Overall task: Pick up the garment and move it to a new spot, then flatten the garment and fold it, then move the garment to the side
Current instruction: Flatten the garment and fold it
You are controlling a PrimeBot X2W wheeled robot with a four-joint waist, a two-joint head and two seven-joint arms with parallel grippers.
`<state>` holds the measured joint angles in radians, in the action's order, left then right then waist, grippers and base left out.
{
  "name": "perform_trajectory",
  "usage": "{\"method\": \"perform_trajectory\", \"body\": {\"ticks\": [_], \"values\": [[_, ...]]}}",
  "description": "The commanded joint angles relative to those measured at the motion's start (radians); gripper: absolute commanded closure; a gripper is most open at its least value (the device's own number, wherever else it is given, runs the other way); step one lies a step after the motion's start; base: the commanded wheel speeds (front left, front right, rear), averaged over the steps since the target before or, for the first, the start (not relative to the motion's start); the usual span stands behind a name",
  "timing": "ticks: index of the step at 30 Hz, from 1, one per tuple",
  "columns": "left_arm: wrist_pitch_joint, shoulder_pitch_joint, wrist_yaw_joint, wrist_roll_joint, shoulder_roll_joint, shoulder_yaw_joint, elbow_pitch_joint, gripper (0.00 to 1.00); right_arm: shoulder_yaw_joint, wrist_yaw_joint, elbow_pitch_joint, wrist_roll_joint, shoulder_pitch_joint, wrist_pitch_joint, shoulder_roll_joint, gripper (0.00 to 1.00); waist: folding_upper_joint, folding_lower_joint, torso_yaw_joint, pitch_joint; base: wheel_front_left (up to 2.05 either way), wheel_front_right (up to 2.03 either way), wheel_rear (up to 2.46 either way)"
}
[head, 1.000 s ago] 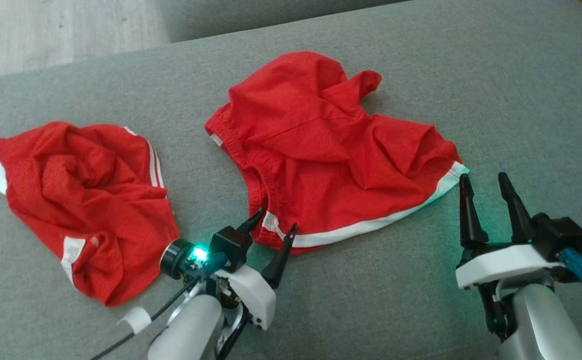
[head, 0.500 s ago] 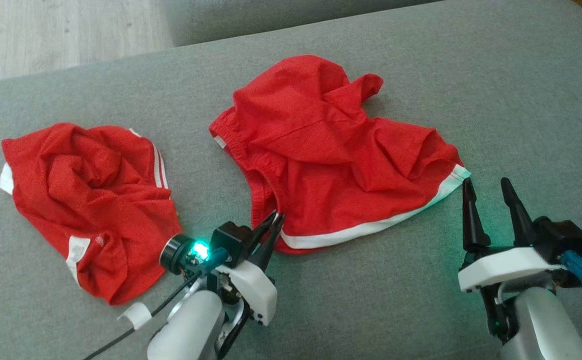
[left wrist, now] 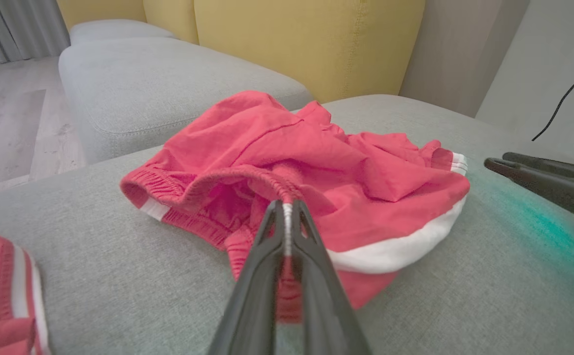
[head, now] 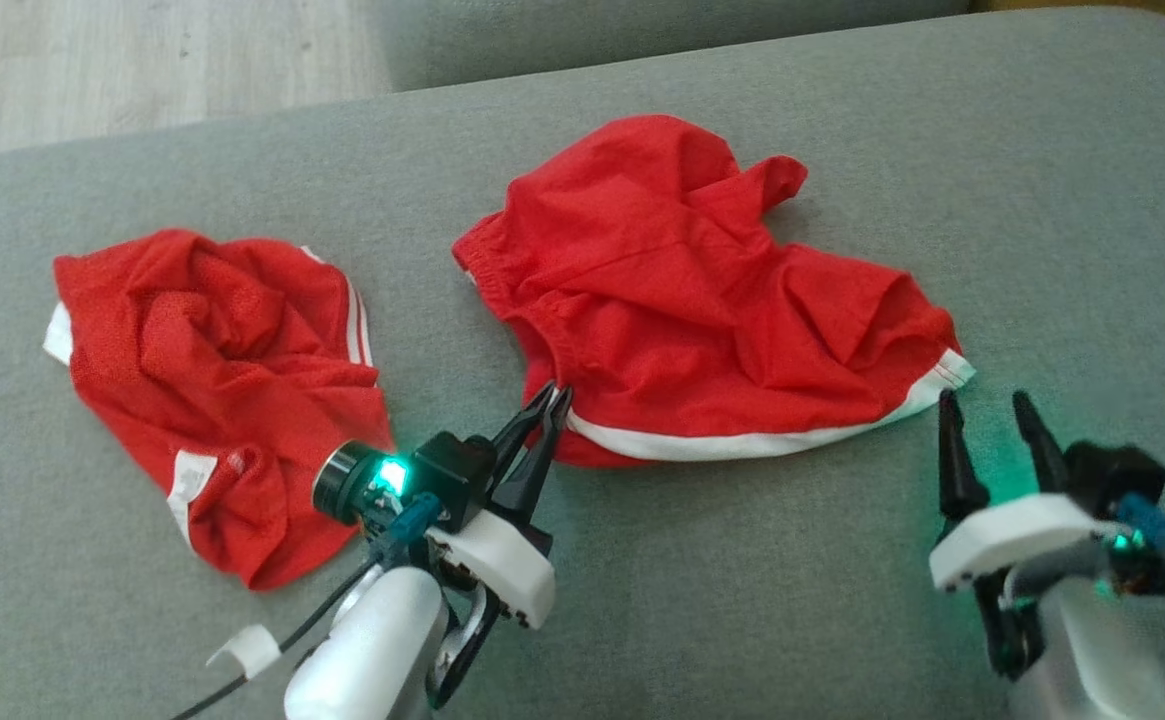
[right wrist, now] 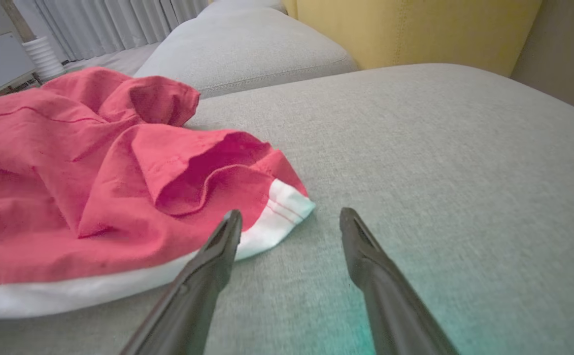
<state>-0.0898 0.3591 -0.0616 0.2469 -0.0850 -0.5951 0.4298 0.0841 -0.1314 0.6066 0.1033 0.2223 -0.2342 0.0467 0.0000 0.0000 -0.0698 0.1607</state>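
Garment (head: 702,300), a pair of red shorts with a white hem band, lies rumpled on the grey sofa cushion (head: 742,600), roughly in the middle of the head view. Its elastic waistband faces the robot's left and its white-trimmed leg stretches toward the right.

The left hand (head: 554,397) sits at the near left corner of the garment, its two dark fingers pressed together on the cloth. In the left wrist view the left hand (left wrist: 287,207) pinches a gathered bit of the red waistband between its tips, and the rest of the garment (left wrist: 316,162) spreads out beyond them.

The right hand (head: 985,405) is just off the garment's right end, by the white hem corner, with its fingers standing well apart and nothing between them. In the right wrist view the right hand (right wrist: 291,217) has one fingertip at the edge of the white band of the garment (right wrist: 94,172) and the other over bare cushion. Whether that tip touches the cloth cannot be told.

A second red garment (head: 222,380) with white stripes lies bunched to the left, apart from the first. A yellow backrest (left wrist: 306,39) rises behind the cushion.
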Motion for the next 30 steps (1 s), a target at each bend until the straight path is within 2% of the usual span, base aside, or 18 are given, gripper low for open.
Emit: {"method": "perform_trajectory", "body": {"ticks": [1,9,15,16,17,25,30], "values": [[-0.015,0.013,0.004,-0.003,-0.015,0.026,-0.039,1.00,-0.010,0.001,-0.013,-0.006,0.058,0.006,0.004,0.00,0.0000,0.0000,0.007,0.002,0.00,0.00,0.00],[-0.035,0.013,0.004,-0.006,-0.018,0.008,-0.062,1.00,0.063,0.001,0.161,-0.048,0.164,0.084,0.004,0.00,0.0000,0.0000,0.039,0.012,0.00,0.00,0.00],[-0.044,0.016,0.005,-0.003,-0.017,0.000,-0.063,1.00,0.067,0.001,0.257,-0.072,0.218,0.080,0.004,0.00,0.0000,0.0000,0.050,0.022,0.00,0.00,0.00],[-0.045,0.016,0.005,-0.002,-0.017,-0.002,-0.062,1.00,0.064,0.001,0.272,-0.072,0.225,0.079,0.004,0.44,0.0000,0.0000,0.051,0.022,0.00,0.00,0.00],[-0.046,0.016,0.005,-0.001,-0.017,-0.002,-0.061,1.00,0.060,0.001,0.287,-0.070,0.231,0.078,0.004,1.00,0.0000,0.0000,0.052,0.022,0.00,0.00,0.00],[-0.051,0.012,0.015,0.008,-0.038,0.005,-0.051,1.00,0.007,0.001,0.345,-0.012,0.263,0.030,0.004,1.00,0.0000,0.0000,0.031,-0.007,0.00,0.00,0.00],[-0.040,0.039,0.014,-0.001,-0.074,0.012,-0.067,1.00,-0.083,0.001,0.313,0.152,0.275,0.021,0.004,1.00,0.0000,0.0000,0.013,-0.038,0.00,0.00,0.00]]}}
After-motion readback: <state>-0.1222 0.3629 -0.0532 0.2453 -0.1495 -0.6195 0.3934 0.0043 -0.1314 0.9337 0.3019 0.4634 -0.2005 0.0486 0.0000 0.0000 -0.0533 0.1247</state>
